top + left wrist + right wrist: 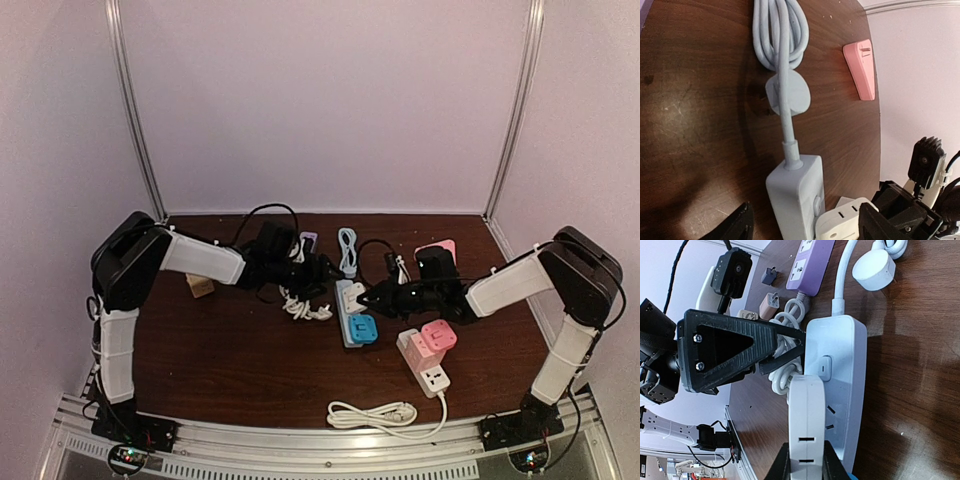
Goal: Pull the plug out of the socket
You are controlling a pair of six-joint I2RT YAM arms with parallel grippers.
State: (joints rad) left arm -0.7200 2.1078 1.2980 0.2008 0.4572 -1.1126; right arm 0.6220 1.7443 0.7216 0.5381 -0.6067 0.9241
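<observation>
Gripping the white plug [807, 420] by its flat sides with the right end effector [806, 462], jaws clamped together on it. Sitting pushed into the pale power strip [840, 355], just beside the strip's switch, at the middle of the desk [220, 345]. Straddling the cord end of that strip with the left end effector [805, 212], fingers [737, 225] standing apart, one on each side. Carrying a blue adapter [363, 328] in the strip's near sockets. Holding a pink adapter [438, 333] in a second, white power strip [430, 372] just to the right.
</observation>
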